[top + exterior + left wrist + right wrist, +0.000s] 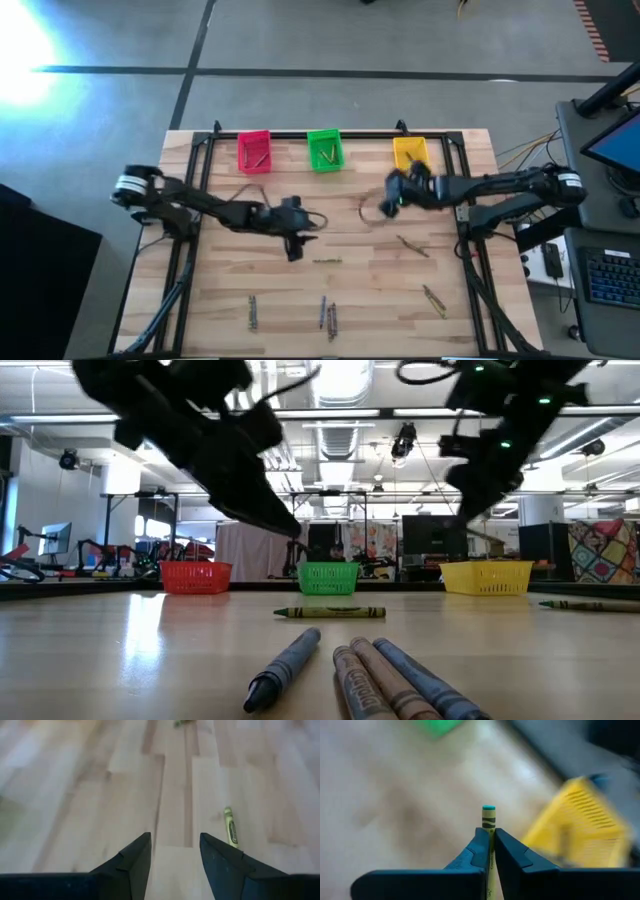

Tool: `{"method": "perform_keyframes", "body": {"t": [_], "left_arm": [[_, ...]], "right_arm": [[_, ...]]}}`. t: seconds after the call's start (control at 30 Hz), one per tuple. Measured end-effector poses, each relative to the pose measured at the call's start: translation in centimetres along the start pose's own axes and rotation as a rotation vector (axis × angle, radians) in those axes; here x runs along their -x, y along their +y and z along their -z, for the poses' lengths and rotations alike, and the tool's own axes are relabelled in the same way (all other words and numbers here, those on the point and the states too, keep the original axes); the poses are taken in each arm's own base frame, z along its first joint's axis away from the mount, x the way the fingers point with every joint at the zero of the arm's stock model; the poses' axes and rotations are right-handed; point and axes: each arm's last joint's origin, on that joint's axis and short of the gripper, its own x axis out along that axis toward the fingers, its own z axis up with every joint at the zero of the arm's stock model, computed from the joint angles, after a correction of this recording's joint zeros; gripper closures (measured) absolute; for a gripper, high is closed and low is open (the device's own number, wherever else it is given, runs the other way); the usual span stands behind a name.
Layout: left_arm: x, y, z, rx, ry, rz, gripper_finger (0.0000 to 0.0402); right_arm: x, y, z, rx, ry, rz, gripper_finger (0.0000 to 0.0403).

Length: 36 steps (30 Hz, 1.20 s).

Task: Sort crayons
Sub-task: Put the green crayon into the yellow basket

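Observation:
My right gripper (489, 832) is shut on a yellow crayon with a teal tip (489, 810), up in the air beside the yellow bin (410, 152), where it shows as a dark shape (384, 207). My left gripper (173, 842) stands open above the table's middle (293, 245) with nothing between its fingers. A green crayon (230, 826) lies flat on the wood just past one of its fingers (217, 852). Other crayons lie on the table: a brown one (412, 245), a yellowish one (433, 298) and several near the front edge (327, 315). My right gripper pinches the yellow crayon's shaft (490, 831) between its two fingertips. The crayon lies along the fingers, and its teal end (489, 809) sticks out past them. The fingers slant down toward the table. The crayon is lifted clear of the wood.
A pink bin (254, 150), a green bin (324, 150) and the yellow bin stand in a row at the far edge. A dark frame (200, 160) borders the table. In the low view, blue and brown crayons (360, 680) lie close to the near edge.

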Motion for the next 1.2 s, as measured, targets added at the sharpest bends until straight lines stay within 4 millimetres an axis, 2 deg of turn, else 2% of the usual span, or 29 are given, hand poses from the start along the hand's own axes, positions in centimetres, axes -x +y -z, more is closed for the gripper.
{"method": "perform_keyframes", "body": {"t": [0.1,0.17,0.27,0.37,0.47,0.83,1.2], "left_arm": [[1.6,0.6,0.0,0.045,-0.078,-0.001,0.0249],[2.4,0.8,0.1,0.073,-0.096,-0.005,0.0249],[3.3,1.0,0.1,0.098,-0.114,-0.034,0.0249],[3.7,1.0,0.1,0.111,-0.112,-0.035,0.0249],[3.8,1.0,0.2,0.113,-0.101,-0.035,0.0249],[1.3,0.7,0.8,0.127,-0.027,-0.046,0.0249],[-0.8,0.3,-0.2,0.098,0.069,-0.062,0.0249]], "right_arm": [[-1.0,-3.7,-2.5,-0.121,-0.008,0.119,0.0390],[-1.8,-6.2,-3.3,-0.202,0.002,0.196,0.0389],[-2.6,-9.1,-3.5,-0.187,0.043,0.260,0.0381],[-3.2,-10.6,-3.1,-0.198,0.085,0.223,0.0376],[-3.5,-10.7,-3.0,-0.210,0.092,0.133,0.0375],[-3.4,-10.8,-3.4,-0.164,0.074,0.126,0.0374],[-3.4,-10.5,-3.2,-0.148,0.089,0.047,0.0374]]}}
